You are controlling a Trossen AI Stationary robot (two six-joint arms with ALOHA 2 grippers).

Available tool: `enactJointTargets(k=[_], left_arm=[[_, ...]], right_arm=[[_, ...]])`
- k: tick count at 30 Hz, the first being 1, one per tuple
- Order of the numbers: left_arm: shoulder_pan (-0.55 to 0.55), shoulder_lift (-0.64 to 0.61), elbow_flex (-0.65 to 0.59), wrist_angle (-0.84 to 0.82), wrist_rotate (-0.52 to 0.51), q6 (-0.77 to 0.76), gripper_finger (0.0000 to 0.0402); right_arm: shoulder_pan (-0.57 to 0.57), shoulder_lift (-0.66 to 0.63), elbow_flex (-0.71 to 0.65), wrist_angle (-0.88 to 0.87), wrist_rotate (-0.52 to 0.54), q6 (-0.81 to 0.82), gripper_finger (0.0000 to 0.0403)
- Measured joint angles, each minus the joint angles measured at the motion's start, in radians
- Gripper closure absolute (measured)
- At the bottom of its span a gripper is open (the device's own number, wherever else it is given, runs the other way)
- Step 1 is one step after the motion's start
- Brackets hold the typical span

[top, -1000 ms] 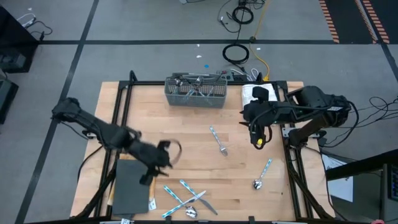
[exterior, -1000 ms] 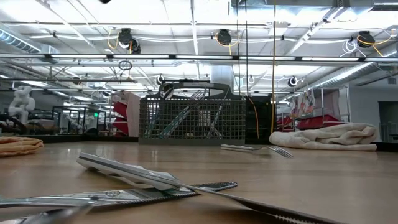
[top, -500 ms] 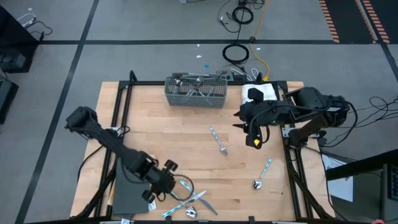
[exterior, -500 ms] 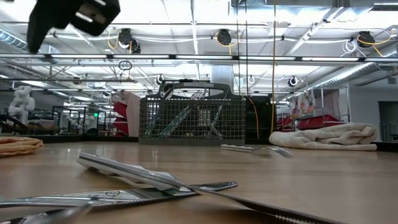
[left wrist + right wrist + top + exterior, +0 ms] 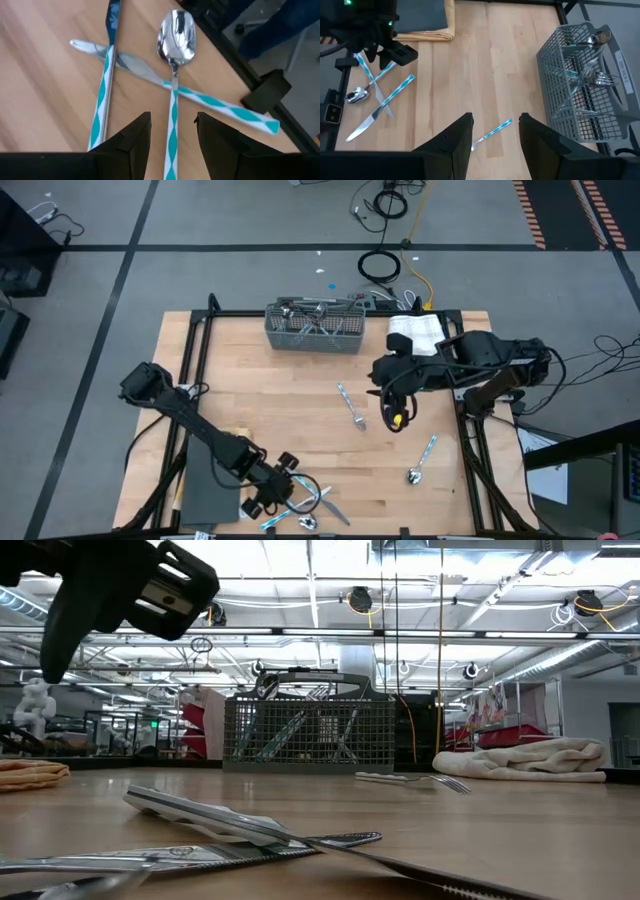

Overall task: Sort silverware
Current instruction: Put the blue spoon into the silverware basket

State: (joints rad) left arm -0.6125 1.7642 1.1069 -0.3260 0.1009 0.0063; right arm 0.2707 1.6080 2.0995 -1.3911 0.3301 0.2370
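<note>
Silverware is scattered in three places on the table: a crossed cluster near the front edge, a lone fork (image 5: 351, 406) at mid-table, and a spoon (image 5: 421, 459) toward the right side. More pieces are already stood in the grey mesh basket (image 5: 315, 327) at the back.

The left gripper (image 5: 272, 492) is held just above the front cluster with its fingers spread and nothing between them. In the left wrist view, a spoon (image 5: 173, 75) is lined up in the gap, lying across a knife (image 5: 170, 88), with another piece (image 5: 105, 75) crossed beside it. The right gripper (image 5: 392, 408) is poised over mid-table, near the lone fork, fingers likewise parted and empty.

Trouble is most likely to be caused by the overlap. If the fingers are closed where the handles cross, two pieces could be caught at once, or the knife could be levered and flicked aside. A thin, flat handle could also be missed and only pushed along the wood.

The crossing order is given best by the left wrist view. The basket's contents are best shown by the right wrist view, where forks (image 5: 592, 76) are seen standing in one compartment.
</note>
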Motion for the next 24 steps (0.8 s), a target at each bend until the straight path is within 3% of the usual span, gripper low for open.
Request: enactJointTargets(k=[18, 24], left_arm=[[0.003, 0.115, -0.001, 0.104, 0.031, -0.009, 0.0237], [0.000, 0.161, -0.002, 0.108, 0.083, 0.013, 0.0237]], right_arm=[[0.006, 0.011, 0.000, -0.005, 0.000, -0.010, 0.0252], [0.006, 0.010, 0.000, -0.008, 0.000, 0.008, 0.0252]])
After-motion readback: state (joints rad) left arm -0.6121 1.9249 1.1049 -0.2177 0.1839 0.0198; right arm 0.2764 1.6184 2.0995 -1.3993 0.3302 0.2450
